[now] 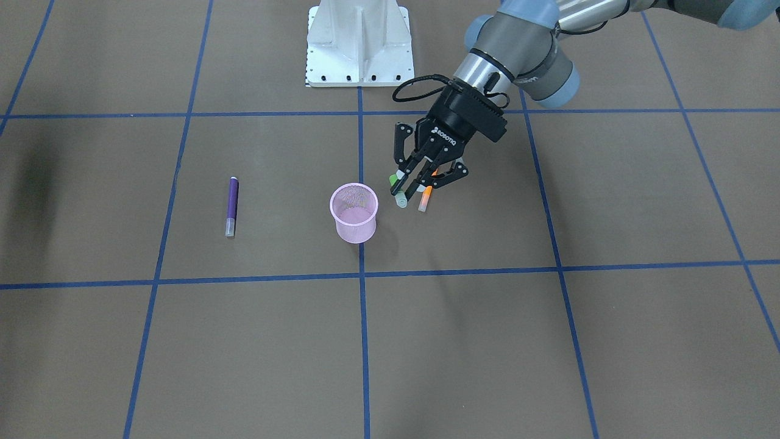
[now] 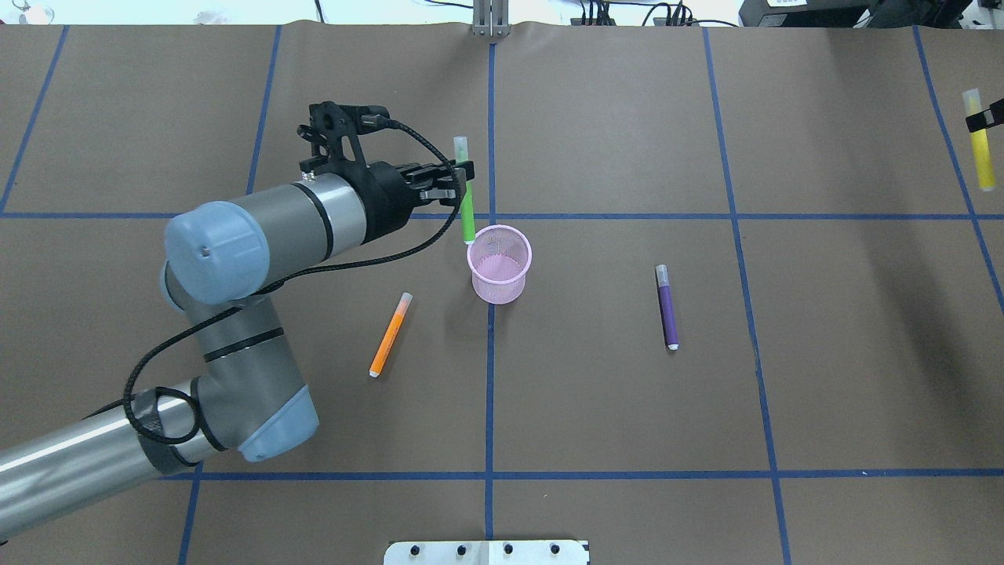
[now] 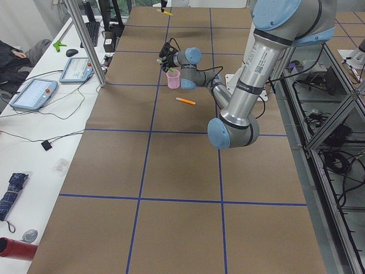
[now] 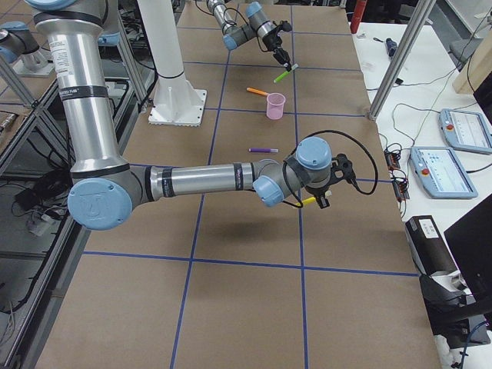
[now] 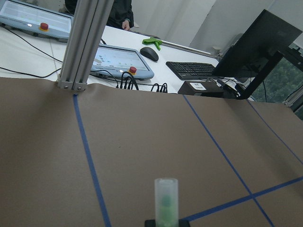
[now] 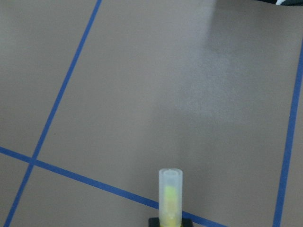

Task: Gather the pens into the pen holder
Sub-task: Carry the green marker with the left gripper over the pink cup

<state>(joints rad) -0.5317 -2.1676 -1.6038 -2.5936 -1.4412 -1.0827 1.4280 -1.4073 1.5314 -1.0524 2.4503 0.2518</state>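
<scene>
Green pen [image 2: 466, 205] clenched in left end effector [image 2: 453, 182] near holder [image 2: 499, 287], yellow pen [image 2: 980, 153] clenched in right end effector [image 2: 985, 120] well apart, orange pen [image 2: 391, 334] and purple pen [image 2: 667, 308] lying on counter [image 2: 627, 408].

You're looking at a left arm [image 2: 259, 235] built from silver-grey tubes and thick round joints, each closed by a pale blue cap [image 2: 205, 253]. A black cable [image 2: 314, 271] runs along it, held by black bands at lower left, up to a black bracket [image 2: 337, 129] at the wrist. The left gripper [image 1: 411, 184] is black, with linked fingers and white "ROBOTIQ" lettering [image 1: 445, 139]. At top centre you have the white base [image 1: 359, 42], a ribbed pedestal with dark screws [image 1: 348, 78] along its foot. The right arm [image 4: 192, 181] matches: grey tube, black rings [image 4: 238, 177], blue caps, and a small printed label [image 4: 81, 92] on the upright.
</scene>
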